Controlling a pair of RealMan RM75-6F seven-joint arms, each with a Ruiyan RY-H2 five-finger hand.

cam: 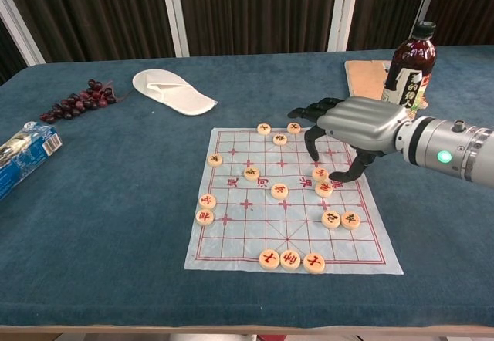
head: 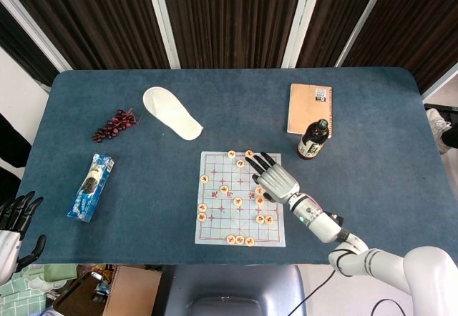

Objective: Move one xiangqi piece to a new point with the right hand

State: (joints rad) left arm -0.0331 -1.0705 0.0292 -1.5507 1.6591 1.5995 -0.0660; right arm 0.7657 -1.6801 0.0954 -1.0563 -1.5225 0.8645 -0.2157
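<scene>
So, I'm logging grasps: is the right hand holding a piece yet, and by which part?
Nothing is held. The right hand hovers over the xiangqi board, fingers apart, just above a piece.

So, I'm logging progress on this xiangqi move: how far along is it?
Early stage. Done: the right robot hand is over the right side of the board. In hand: its dark fingers curl above two pieces there, holding nothing yet. Left: grasping one piece, carrying it and setting it on a new point.
</scene>
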